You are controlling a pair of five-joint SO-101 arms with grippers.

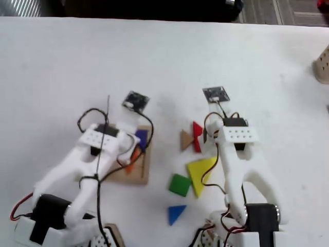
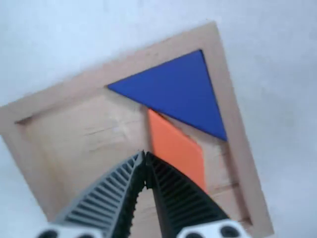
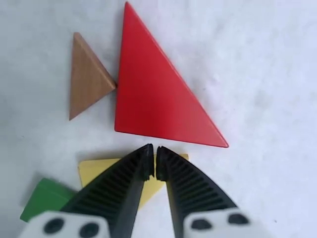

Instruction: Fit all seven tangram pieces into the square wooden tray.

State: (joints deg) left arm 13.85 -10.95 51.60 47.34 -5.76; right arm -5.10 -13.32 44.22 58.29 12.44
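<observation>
The square wooden tray (image 2: 237,130) holds a blue triangle (image 2: 173,91) in one corner, with an orange parallelogram (image 2: 176,148) touching its long edge. My left gripper (image 2: 145,159) hangs shut just above the tray floor beside the orange piece. In the high view, the tray (image 1: 144,174) lies under the left arm. My right gripper (image 3: 152,157) is shut over the edge of the yellow triangle (image 3: 94,171), close to the red triangle (image 3: 153,99). A plain wood triangle (image 3: 86,77) touches the red one. The green square (image 1: 180,185) and a small blue triangle (image 1: 176,213) lie on the table nearer the arm bases.
The loose pieces lie on the white table (image 1: 67,67) between the two arms. A perforated wooden object (image 1: 322,64) stands at the far right edge. Another wooden block (image 1: 116,234) sits by the left arm's base. Behind the arms the table is bare.
</observation>
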